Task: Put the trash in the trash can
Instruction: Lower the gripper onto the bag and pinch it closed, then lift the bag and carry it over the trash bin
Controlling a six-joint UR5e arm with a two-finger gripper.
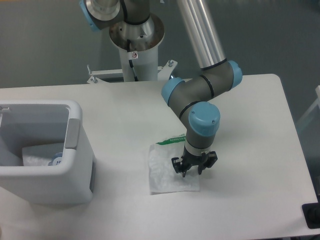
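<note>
Flat clear plastic bag [167, 170] with green top strip [172, 140] lying on the table [250, 125], lower centre of frame. Gripper [193, 171] down on its right edge; whether pinching it or merely pressing cannot be told. Best to nip a fold firmly, lift clear of the surface, then carry left over the rim of the trash can [75, 150], lower left, where a bluish bottle end [56, 160] shows inside. White print on the strip, too small to read.
</note>
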